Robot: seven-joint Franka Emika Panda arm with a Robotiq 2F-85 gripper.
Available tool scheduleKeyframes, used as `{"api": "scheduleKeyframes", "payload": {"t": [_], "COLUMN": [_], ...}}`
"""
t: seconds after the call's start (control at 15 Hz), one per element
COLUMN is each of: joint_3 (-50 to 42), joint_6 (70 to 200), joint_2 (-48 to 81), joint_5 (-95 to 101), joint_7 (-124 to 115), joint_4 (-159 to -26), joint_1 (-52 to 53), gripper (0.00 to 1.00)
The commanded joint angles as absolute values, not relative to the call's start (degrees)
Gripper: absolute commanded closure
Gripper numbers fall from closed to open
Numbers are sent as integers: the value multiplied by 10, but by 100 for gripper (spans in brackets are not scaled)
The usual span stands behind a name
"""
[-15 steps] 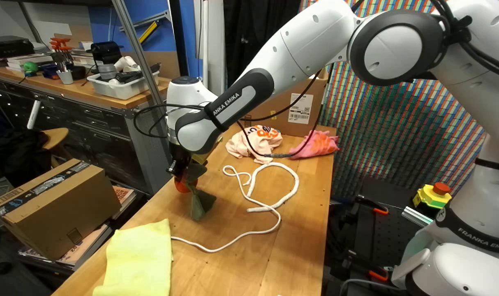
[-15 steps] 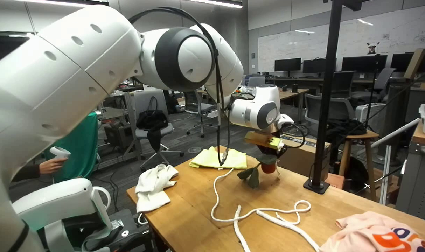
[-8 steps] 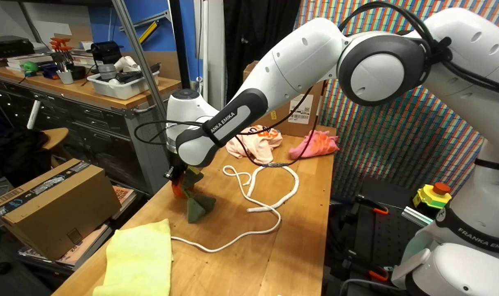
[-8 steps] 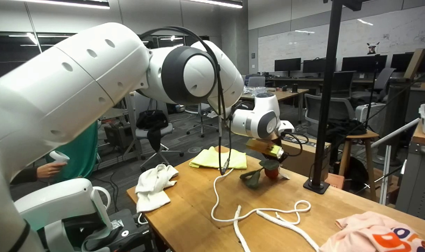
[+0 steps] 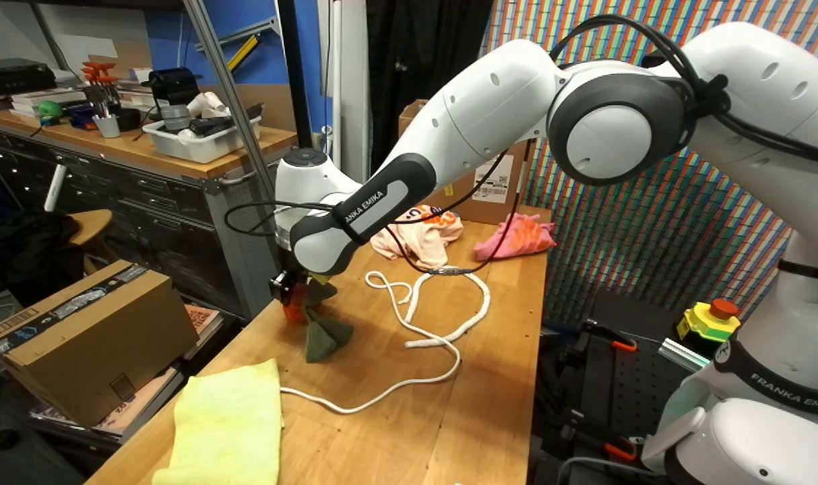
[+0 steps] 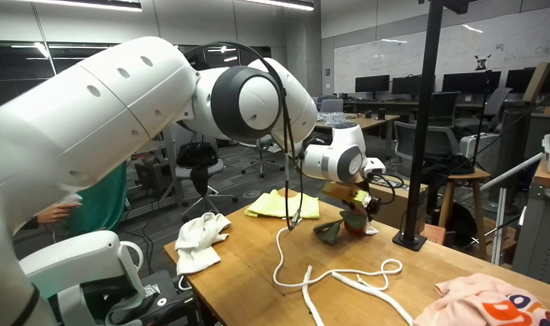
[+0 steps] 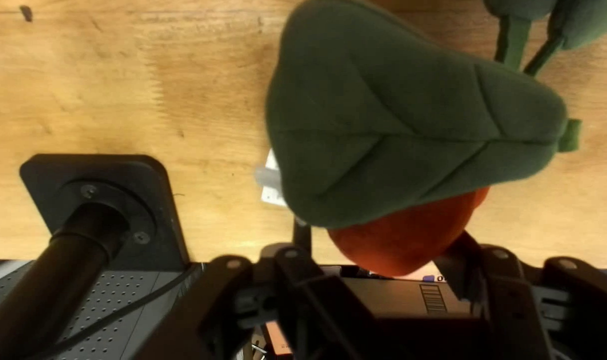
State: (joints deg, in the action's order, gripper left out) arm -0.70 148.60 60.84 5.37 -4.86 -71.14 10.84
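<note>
On the left, in an exterior view, a cardboard box (image 5: 92,345) beside the counter (image 5: 476,411); near left, a yellow cloth (image 5: 226,417) lies spread. Here's the red plush toy (image 7: 406,239), green leaves (image 7: 413,122) and all, at the counter's left edge, the pincer (image 7: 384,240) gaping loosely about it, jaws parted! Rightward, white rope (image 5: 426,343) curls; farther off, a peach cloth (image 5: 430,237), then a pink cloth (image 5: 523,240).

1 plush toy (image 7: 408,150) — 4 cloth pcs (image 5: 227,424)
</note>
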Motion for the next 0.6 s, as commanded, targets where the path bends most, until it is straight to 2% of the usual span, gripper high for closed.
{"api": "scheduleKeyframes", "payload": {"t": [0.0, 0.13, 0.53], "joint_3": [-24, -25, -28], "joint_6": [1480, 1478, 1470], "joint_2": [605, 589, 525], "joint_5": [62, 63, 65], "joint_7": [-63, -61, -56], "joint_4": [-695, -710, -774], "joint_1": [119, 119, 113], "gripper": [6, 0, 0]}}
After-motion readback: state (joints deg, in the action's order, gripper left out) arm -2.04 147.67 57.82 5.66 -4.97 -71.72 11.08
